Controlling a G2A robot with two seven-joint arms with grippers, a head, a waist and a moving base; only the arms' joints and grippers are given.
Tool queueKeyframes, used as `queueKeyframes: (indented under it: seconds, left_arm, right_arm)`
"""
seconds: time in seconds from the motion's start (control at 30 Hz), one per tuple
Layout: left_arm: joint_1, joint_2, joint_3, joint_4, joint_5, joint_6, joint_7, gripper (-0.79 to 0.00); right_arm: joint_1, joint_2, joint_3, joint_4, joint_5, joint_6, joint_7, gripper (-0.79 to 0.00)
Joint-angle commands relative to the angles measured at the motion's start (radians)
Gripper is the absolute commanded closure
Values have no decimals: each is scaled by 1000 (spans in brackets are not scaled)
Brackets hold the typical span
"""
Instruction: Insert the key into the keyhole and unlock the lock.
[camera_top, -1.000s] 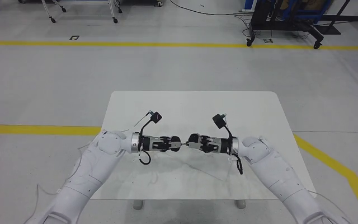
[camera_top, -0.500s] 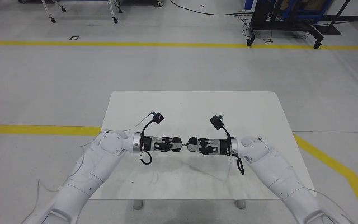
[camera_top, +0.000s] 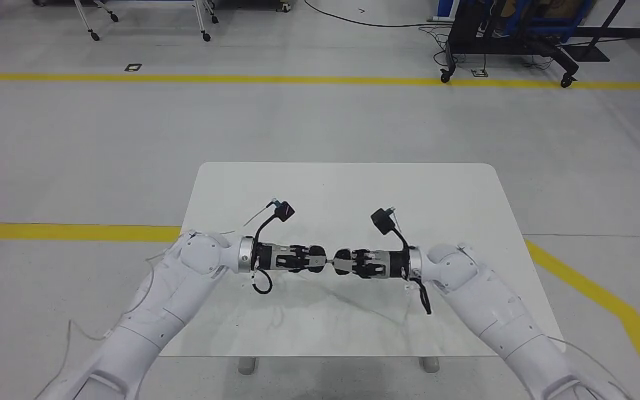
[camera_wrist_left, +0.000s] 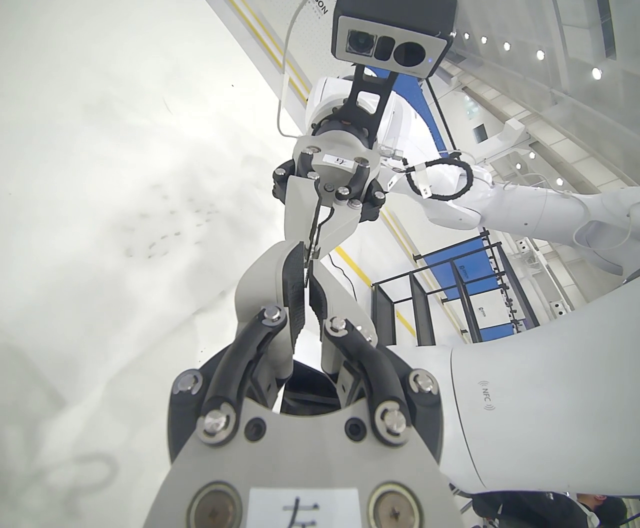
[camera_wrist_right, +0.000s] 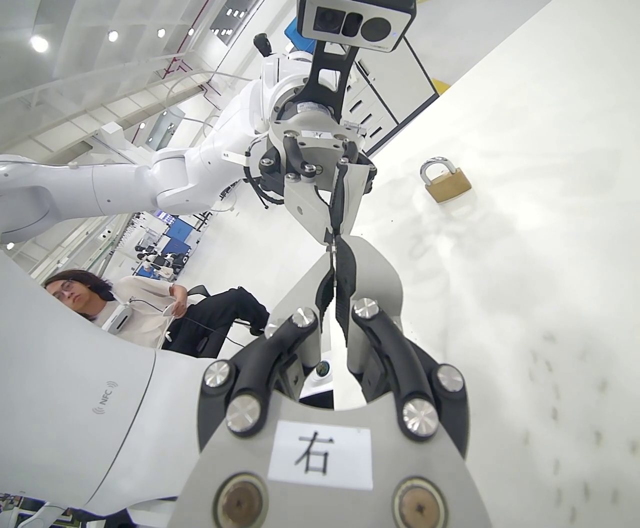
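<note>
Above the front middle of the white table (camera_top: 400, 190) my two grippers meet tip to tip. My left gripper (camera_wrist_left: 306, 260) is shut, and a thin silver key (camera_wrist_left: 312, 248) is pinched at its pads. Facing it, my right gripper (camera_wrist_right: 334, 255) is also shut on the key (camera_wrist_right: 332, 247), whose sliver shows where the fingertips touch. From above, the left gripper (camera_top: 322, 260) and right gripper (camera_top: 343, 263) lie in one line. A brass padlock (camera_wrist_right: 446, 179) with a steel shackle lies flat on the table beneath the left gripper, apart from both grippers.
Faint scuff marks (camera_wrist_left: 175, 230) dot the tabletop under the arms. A black wheeled rack (camera_top: 510, 40) stands on the floor well behind the table. Bare tabletop stretches toward the far edge (camera_top: 345, 165).
The joined fingertips have drifted slightly to the right and toward the front edge. Both wrists have rolled a little, the right wrist camera swinging left. The left gripper stays shut, and the right gripper has closed.
</note>
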Motion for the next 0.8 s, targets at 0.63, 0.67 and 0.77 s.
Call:
queueKeyframes:
  seconds: [0.63,0.67,0.77]
  left_arm:
    - [44,39,-136,3,43,16,142,-785]
    - [44,39,-136,3,43,16,142,-785]
    - [51,39,-131,-13,65,28,150,-785]
  right_arm:
    - [-96,49,196,-27,-25,-117,-182,0]
    - [-96,49,196,-27,-25,-117,-182,0]
    - [-96,49,196,-27,-25,-117,-182,0]
